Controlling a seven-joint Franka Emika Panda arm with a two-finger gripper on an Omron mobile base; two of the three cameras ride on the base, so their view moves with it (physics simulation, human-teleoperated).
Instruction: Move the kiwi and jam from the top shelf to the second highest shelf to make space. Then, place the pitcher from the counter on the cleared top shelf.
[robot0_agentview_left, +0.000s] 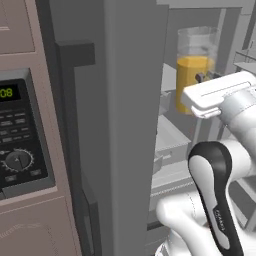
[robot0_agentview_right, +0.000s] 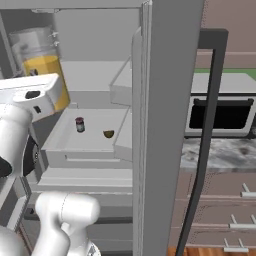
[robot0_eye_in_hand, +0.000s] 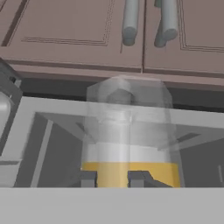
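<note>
Hand view shows the two dark fingertips of the claw (robot0_eye_in_hand: 113, 178) at six o'clock, pressed in against the lower yellow part of the clear-walled pitcher with its greyish, see-through top (robot0_eye_in_hand: 129, 140); the jaws are clamped on the pitcher, which rises toward twelve o'clock in front of the mauve-brown cabinet doors with grey bar handles (robot0_eye_in_hand: 78, 30). From the right base view the pitcher (robot0_agentview_right: 42, 60) hangs at ten o'clock in front of the open pale-grey fridge, held at the level of the top shelf (robot0_agentview_right: 95, 80), though its base does not touch that panel yet. I judge it stiff and smooth, probably slippery, and made heavier low down by the yellow liquid that fills roughly its lower half, so a grip low on the body suits it, and tilting could slop the contents. Below, toward six o'clock from the pitcher, the second highest shelf with its raised front lip (robot0_agentview_right: 85, 150) carries the small dark glass jam jar with the reddish band (robot0_agentview_right: 79, 124) and, just to its three o'clock, the tiny olive-brown kiwi (robot0_agentview_right: 108, 133), apart from one another. Across the fridge door at three o'clock lies the speckled grey-and-white stone counter (robot0_agentview_right: 220, 152).
</note>
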